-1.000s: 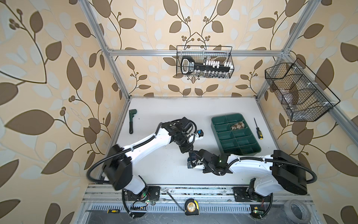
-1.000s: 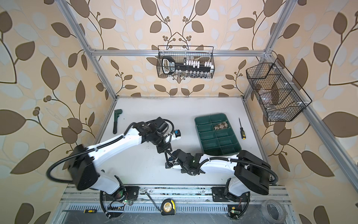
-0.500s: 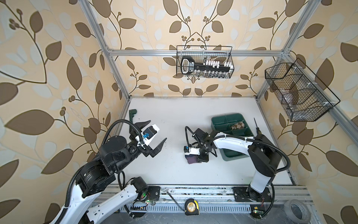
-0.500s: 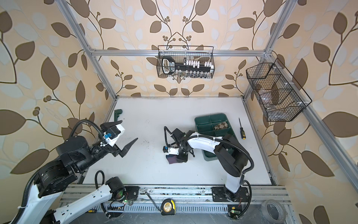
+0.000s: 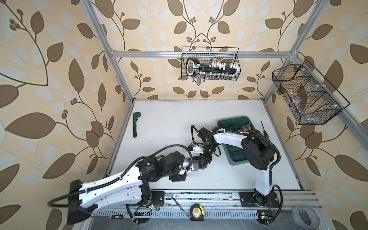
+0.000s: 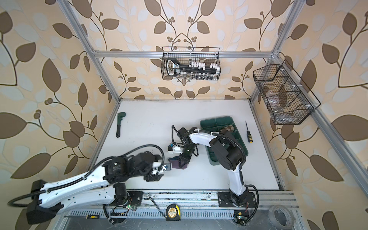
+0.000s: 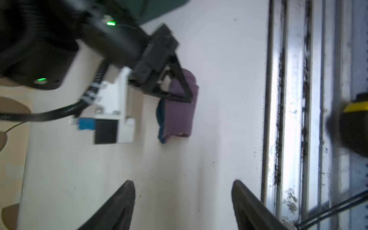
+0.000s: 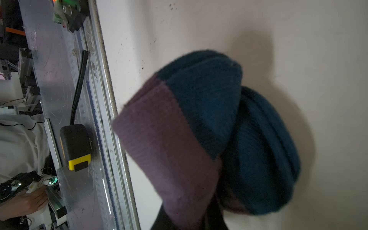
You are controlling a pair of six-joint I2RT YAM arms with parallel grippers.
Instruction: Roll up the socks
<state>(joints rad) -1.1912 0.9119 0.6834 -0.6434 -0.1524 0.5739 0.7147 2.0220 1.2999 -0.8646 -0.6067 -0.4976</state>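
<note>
While right gripper pinches it, purple sock rests.

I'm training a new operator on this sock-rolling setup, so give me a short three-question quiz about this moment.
1. True or false: the left gripper is clamped on the purple sock.
2. Where is the patterned sock? A in the green tray; B in the left gripper; C touching the purple sock.
3. Fill in: the right gripper is ___ on the purple sock.
Key: 1 false; 2 A; 3 shut.
</note>
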